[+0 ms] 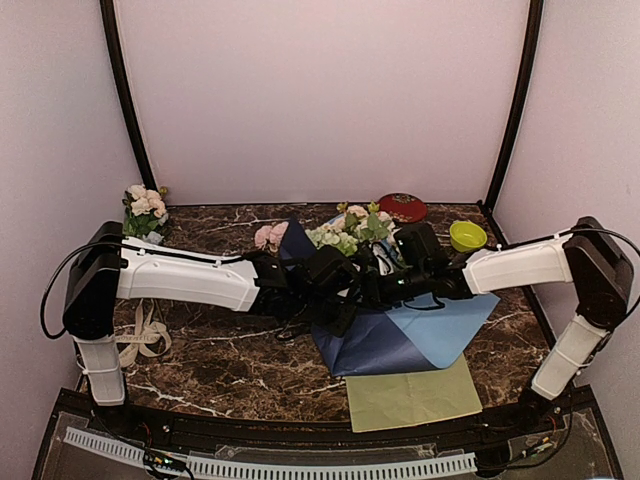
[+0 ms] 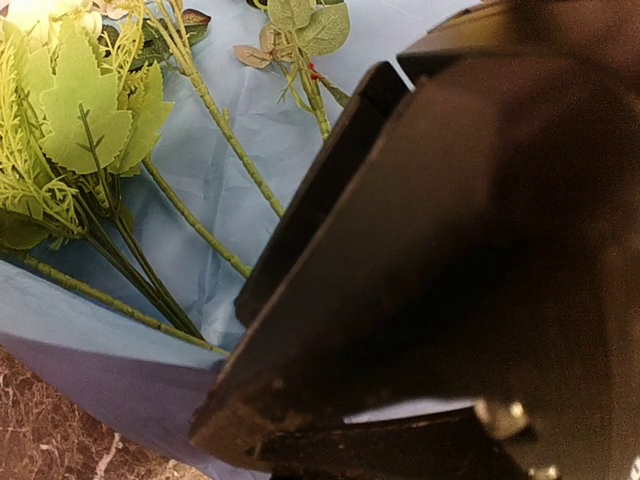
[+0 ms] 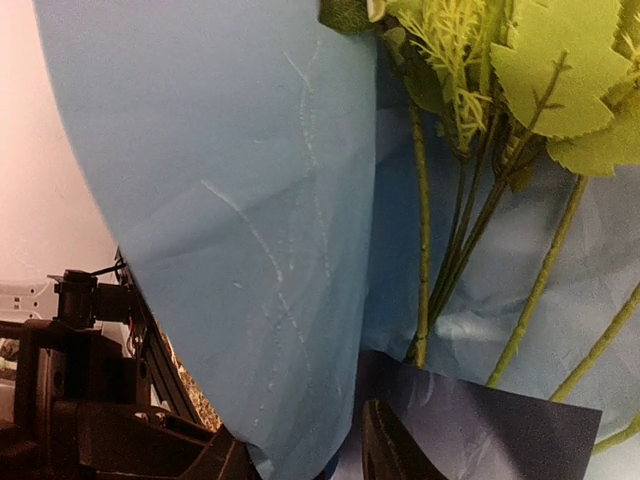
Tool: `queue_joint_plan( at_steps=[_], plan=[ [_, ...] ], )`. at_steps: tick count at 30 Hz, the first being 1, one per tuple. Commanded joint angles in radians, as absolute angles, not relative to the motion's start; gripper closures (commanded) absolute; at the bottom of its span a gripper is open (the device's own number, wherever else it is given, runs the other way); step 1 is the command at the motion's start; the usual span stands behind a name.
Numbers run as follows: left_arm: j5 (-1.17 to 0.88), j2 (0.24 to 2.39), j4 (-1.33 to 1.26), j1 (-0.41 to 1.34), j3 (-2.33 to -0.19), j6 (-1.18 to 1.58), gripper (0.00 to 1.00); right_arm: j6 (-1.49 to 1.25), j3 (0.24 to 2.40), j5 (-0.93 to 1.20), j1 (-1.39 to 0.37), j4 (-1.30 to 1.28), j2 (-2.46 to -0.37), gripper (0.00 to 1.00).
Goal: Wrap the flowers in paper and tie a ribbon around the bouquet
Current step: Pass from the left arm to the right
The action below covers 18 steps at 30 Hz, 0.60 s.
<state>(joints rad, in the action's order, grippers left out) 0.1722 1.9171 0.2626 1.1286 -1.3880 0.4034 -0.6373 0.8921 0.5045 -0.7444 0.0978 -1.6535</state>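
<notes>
The right tool (image 3: 300, 450) stands with its jaws apart, and a raised fold of the paper (image 3: 240, 230), light blue face showing, hangs down between them. The left tool (image 2: 240, 440) is closed tight just beside the paper's dark edge; whether it pinches that edge I can't tell from here. Both tools meet low over the middle of the bench (image 1: 220, 370).

Closest to the arm bases, a yellow-green sheet (image 1: 410, 395) lies flat, its far edge tucked under the paper. Beyond it the paper spreads out, navy on the left and lighter blue on the right. The flowers (image 1: 345, 235) lie on the light face, thin green stems pointing towards the tools and pale green and cream heads at the far end, not wrapped. A pink rose (image 1: 270, 237) sits just left of them.

The ribbon (image 1: 140, 335) lies in a loose heap on the left of the bench, by the left arm's base, well apart from the paper.

Towards the back wall there's a red tin (image 1: 402, 207), a lime-green bowl (image 1: 467, 236) to its right, and a second small bunch of blooms (image 1: 143, 210) in the far left corner.
</notes>
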Motion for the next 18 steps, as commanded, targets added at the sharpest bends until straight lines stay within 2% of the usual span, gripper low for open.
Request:
queue_joint_plan(
  at_steps=[1, 6, 8, 13, 18],
  plan=[
    [0.153, 1.914, 0.255, 1.131, -1.401, 0.395, 1.0, -0.624, 0.928, 0.511, -0.759, 0.103, -1.658, 0.71],
    [0.163, 1.896, 0.257, 1.13, -1.393, 0.403, 1.0, -0.605, 0.937, 0.492, -0.757, 0.061, -1.658, 0.98],
    [0.146, 1.856, 0.193, 1.13, -1.351, 0.381, 0.99, -0.588, 0.94, 0.463, -0.75, 0.025, -1.656, 1.0],
    [0.085, 1.756, 0.075, 1.131, -1.263, 0.292, 0.62, -0.579, 0.926, 0.47, -0.727, 0.025, -1.65, 1.0],
    [0.007, 1.604, 0.047, 1.105, -1.2, 0.144, 0.46, -0.581, 0.917, 0.482, -0.717, 0.044, -1.663, 1.0]
  ],
)
